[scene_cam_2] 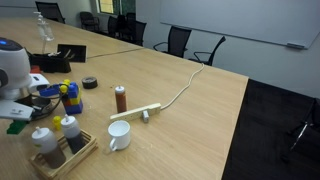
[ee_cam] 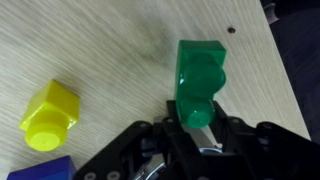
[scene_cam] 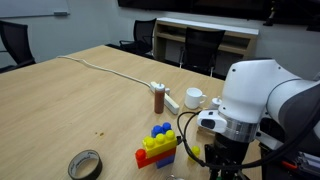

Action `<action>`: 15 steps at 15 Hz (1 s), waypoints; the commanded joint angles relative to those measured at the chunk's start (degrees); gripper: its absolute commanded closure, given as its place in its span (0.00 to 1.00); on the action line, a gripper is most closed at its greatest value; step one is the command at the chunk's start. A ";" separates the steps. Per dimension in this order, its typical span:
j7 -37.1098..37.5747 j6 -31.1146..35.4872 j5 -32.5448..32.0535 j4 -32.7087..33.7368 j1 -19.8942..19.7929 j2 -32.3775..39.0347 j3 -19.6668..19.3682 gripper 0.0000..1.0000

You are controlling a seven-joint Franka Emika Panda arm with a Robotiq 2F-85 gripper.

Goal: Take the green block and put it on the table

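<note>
A stack of blocks (scene_cam: 158,146) in red, yellow and blue stands on the table (scene_cam: 60,110), close to the edge where the robot stands and just beside the arm. In the wrist view a loose yellow block (ee_cam: 50,115) lies on the wood to one side of the end effector (ee_cam: 200,128). A blue block (ee_cam: 45,170) shows at the picture's lower rim.

Farther in from that edge are a brown shaker (scene_cam_2: 121,98), a white mug (scene_cam_2: 119,135) and a power strip (scene_cam_2: 140,112). The power strip's cable (scene_cam_2: 185,85) runs off toward the far edge. A tape roll (scene_cam_2: 90,82) lies flat on the other side of the stack. A basket (scene_cam_2: 75,155) holding bottles (scene_cam_2: 68,130) sits at a table edge near the mug. The yellow block lies on the wood near the held piece.

The green block (ee_cam: 200,80) is bright, glossy plastic with round studs. The end effector is clamped on one end of it, and the rest sticks out past the fingers over the wood. Whether it touches the table cannot be told.
</note>
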 commanded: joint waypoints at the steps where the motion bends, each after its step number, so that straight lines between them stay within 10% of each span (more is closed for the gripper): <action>1: 4.61 5.94 -7.75 -0.18 -1.41 3.68 0.45 0.90; 7: 16.76 9.51 -24.27 -0.27 -0.70 6.16 -3.00 0.90; 9: 19.12 9.12 -26.90 -0.23 -1.37 6.30 -2.59 0.39; 15: 22.06 10.22 -29.43 -0.64 -4.15 5.93 0.81 0.02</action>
